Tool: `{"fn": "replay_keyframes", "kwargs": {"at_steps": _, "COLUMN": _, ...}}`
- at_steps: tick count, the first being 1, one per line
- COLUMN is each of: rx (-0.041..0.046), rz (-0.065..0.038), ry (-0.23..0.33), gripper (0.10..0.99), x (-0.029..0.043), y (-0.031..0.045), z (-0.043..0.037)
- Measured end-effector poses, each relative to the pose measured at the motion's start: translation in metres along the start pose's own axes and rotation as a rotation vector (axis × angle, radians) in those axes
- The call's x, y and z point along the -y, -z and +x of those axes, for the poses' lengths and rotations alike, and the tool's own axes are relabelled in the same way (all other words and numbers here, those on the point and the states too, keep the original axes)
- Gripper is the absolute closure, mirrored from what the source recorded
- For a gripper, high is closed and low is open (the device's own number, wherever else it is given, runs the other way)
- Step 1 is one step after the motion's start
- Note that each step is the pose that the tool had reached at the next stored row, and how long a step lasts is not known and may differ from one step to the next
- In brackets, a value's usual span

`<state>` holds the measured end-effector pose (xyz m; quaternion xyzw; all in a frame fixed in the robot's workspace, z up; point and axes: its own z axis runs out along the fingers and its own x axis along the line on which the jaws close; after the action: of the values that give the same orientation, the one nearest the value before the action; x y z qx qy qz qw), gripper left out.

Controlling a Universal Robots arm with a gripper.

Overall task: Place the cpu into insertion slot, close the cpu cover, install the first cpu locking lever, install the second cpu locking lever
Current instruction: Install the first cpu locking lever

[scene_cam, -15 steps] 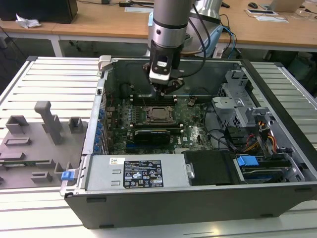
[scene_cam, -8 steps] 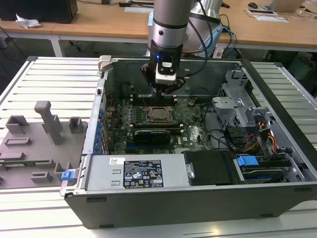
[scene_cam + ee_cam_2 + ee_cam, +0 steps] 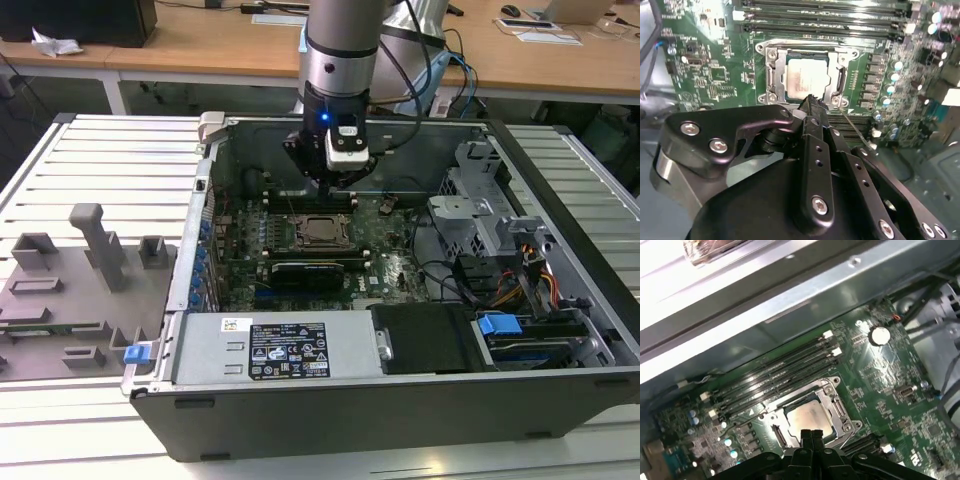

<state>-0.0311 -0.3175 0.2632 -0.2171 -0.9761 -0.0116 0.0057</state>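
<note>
In the exterior view's centre, the gripper, pinched together on nothing, hangs over the chip in its metal cover, fingertips hiding none of the chip.

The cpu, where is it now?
In the second wrist view the cpu sits in the insertion slot, framed by the cpu cover, between the memory slots and the gripper.
</note>
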Motion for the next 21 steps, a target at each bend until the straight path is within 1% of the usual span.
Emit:
{"fn": "replay_keyframes", "kwargs": {"at_steps": 5, "rx": -0.0039, "rz": 0.002, "ry": 0.181, "gripper": 0.980, "x": 0.0000, "y": -0.0002, "z": -0.0001}}
{"fn": "replay_keyframes", "kwargs": {"at_steps": 9, "rx": -0.0059, "rz": 0.004, "ry": 0.280, "gripper": 0.980, "x": 0.0000, "y": -0.0003, "z": -0.0001}}
{"fn": "replay_keyframes", "kwargs": {"at_steps": 14, "rx": -0.0070, "rz": 0.005, "ry": 0.389, "gripper": 0.980, "x": 0.0000, "y": -0.0005, "z": -0.0001}}
{"fn": "replay_keyframes", "kwargs": {"at_steps": 17, "rx": -0.0048, "rz": 0.005, "ry": 0.429, "gripper": 0.980, "x": 0.0000, "y": -0.0006, "z": 0.0001}}
{"fn": "replay_keyframes", "kwargs": {"at_steps": 19, "rx": -0.0026, "rz": 0.005, "ry": 0.436, "gripper": 0.980, "x": 0.0004, "y": -0.0007, "z": 0.0009}}
{"fn": "replay_keyframes", "kwargs": {"at_steps": 21, "rx": 0.0008, "rz": 0.003, "ry": 0.438, "gripper": 0.980, "x": 0.0029, "y": -0.0008, "z": 0.0061}}
